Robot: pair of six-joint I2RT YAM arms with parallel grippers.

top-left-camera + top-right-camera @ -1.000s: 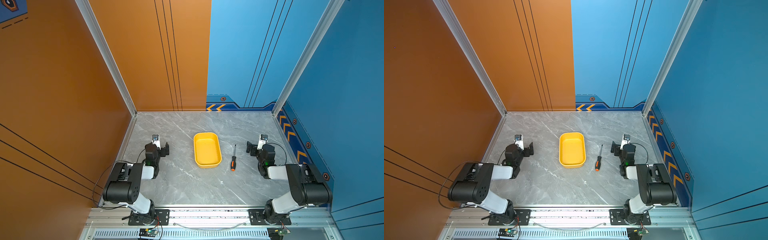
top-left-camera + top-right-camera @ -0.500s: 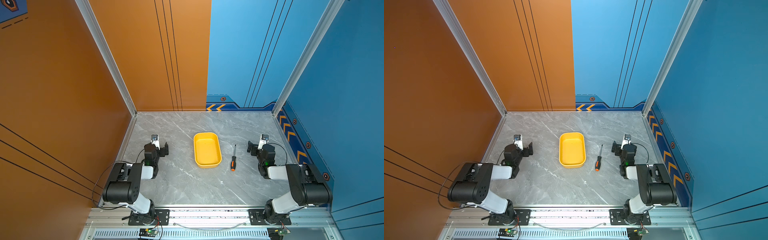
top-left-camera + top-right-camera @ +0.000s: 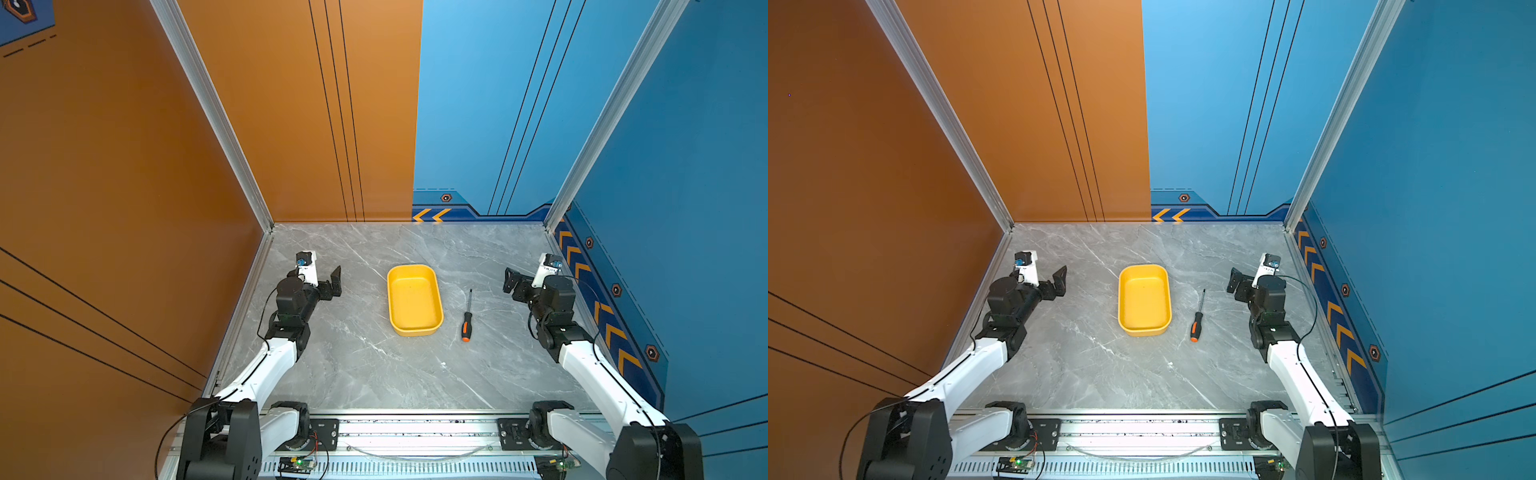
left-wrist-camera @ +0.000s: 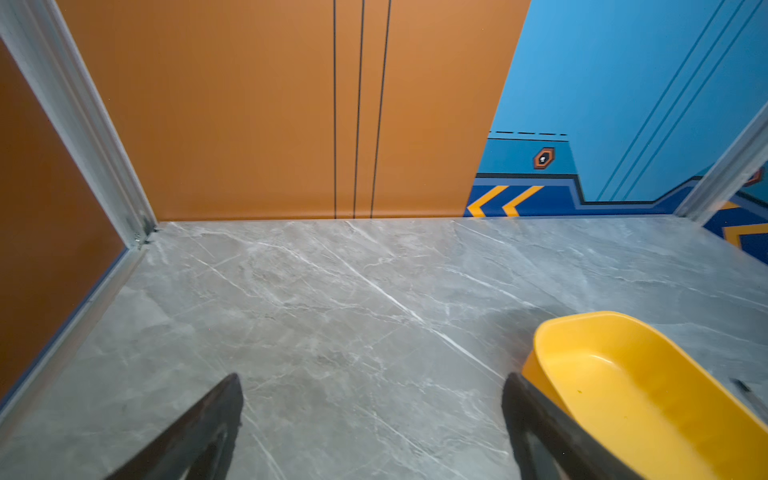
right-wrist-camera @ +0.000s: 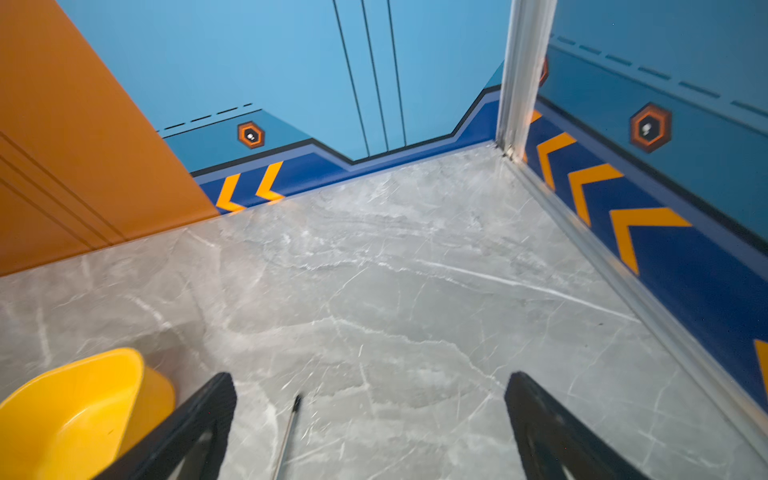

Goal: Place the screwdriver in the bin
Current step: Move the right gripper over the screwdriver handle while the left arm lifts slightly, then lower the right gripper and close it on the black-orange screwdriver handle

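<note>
Centrally, the bin (image 3: 414,300) lies flat on the table (image 3: 357,365), its long sides running from 12 to 6 o'clock, its low rim clear all round; the screwdriver (image 3: 466,316) lies on the table just beside the bin at its 3 o'clock side, apart from the wall, shaft pointing to 12 o'clock and orange end to 6 o'clock; nothing touches it. The left gripper (image 3: 322,279) hovers at the bin's 9 o'clock, well apart from it, near the orange side wall (image 3: 124,208); its jaws stand wide apart and hold nothing, with bare table between the fingers (image 4: 216,419) in the left wrist view, where the bin (image 4: 623,374) sits past one finger. The right gripper (image 3: 524,277) hovers at the screwdriver's 2 o'clock, near the blue side wall (image 3: 685,208); its jaws are spread wide and empty; in the right wrist view the shaft tip (image 5: 296,404) shows between the fingers (image 5: 203,419), touching neither. Open table runs from the bin to the back wall (image 3: 374,124) at 12 o'clock and to the rail (image 3: 415,428) at 6 o'clock.
</note>
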